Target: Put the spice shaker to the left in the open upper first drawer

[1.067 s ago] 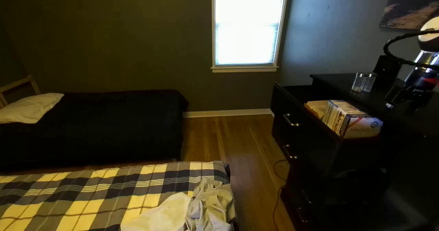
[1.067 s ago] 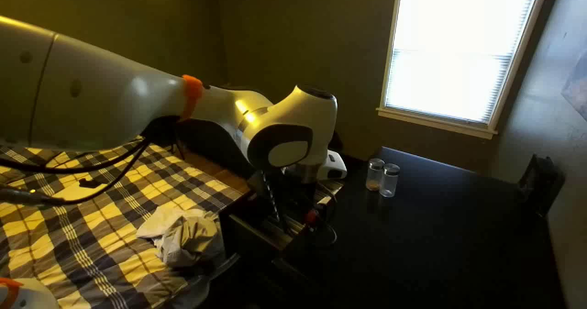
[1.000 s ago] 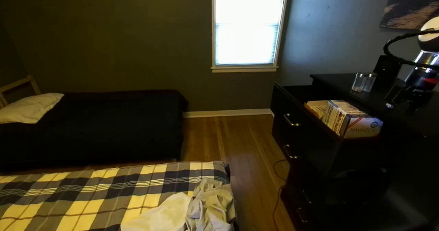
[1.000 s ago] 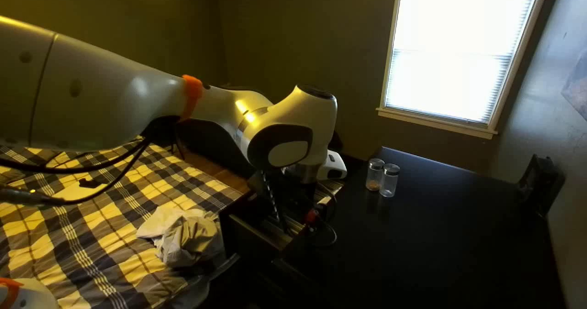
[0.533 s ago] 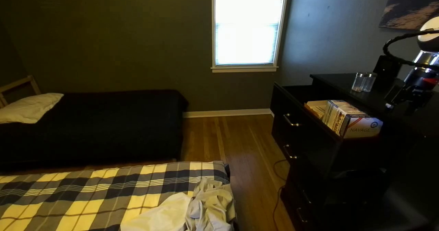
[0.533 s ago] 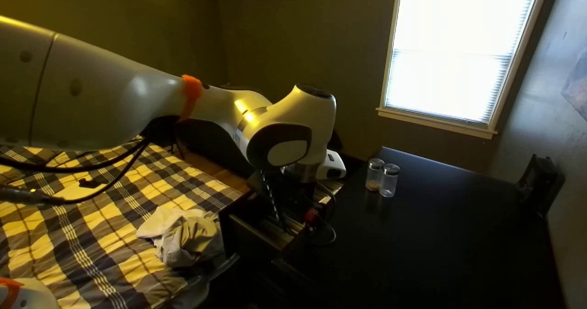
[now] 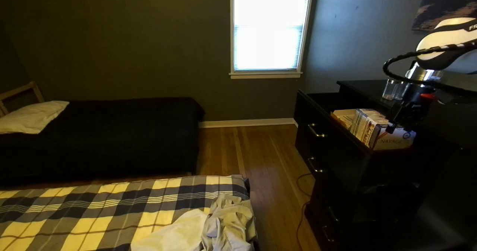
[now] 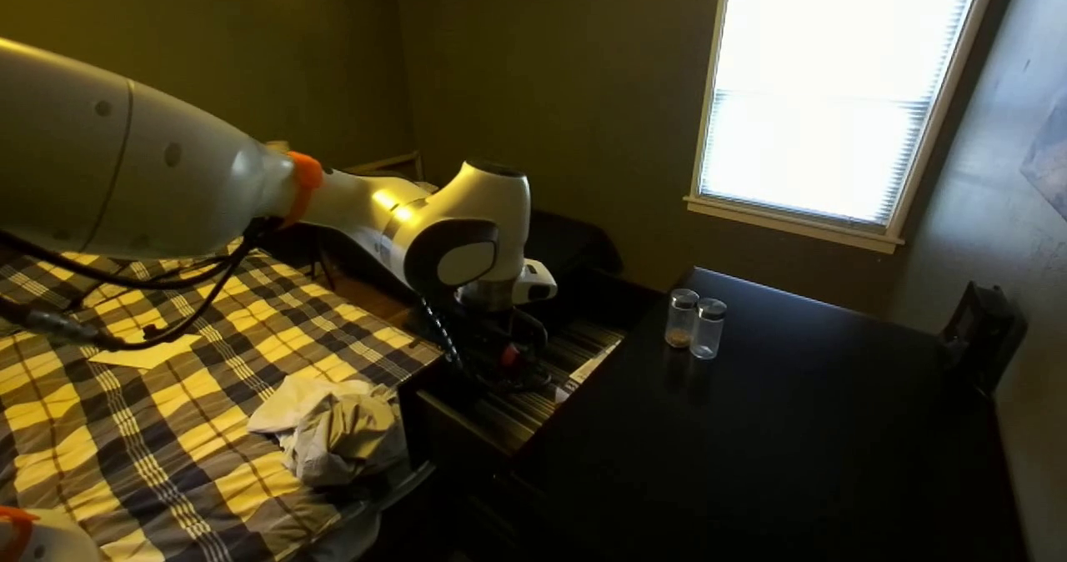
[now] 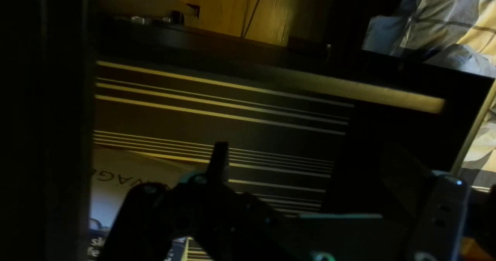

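Note:
Two glass spice shakers with metal lids stand side by side on the black dresser top. In an exterior view the left shaker (image 8: 681, 320) has brown contents at its bottom; the right shaker (image 8: 708, 330) looks clear. Both also show in an exterior view, the left one (image 7: 389, 89) plainer, the other partly behind my arm. The open drawer (image 7: 328, 122) has a black front; its inside shows a striped bottom (image 9: 232, 133) in the wrist view. My gripper (image 9: 309, 154) is open and empty above this drawer, fingers (image 9: 220, 158) wide apart. The shakers are out of the wrist view.
A Navage box (image 7: 395, 139) and a row of books or cases (image 7: 363, 128) fill part of the drawer, close to the gripper. A dark object (image 8: 985, 337) stands at the dresser's back. A plaid bed (image 8: 192, 429) with crumpled cloth (image 8: 333, 429) lies beside the drawer. A cable loops from my arm.
In both exterior views my arm has moved left and somewhat lower, from the dresser's edge to over the open drawer. The shakers, drawer and box have not moved.

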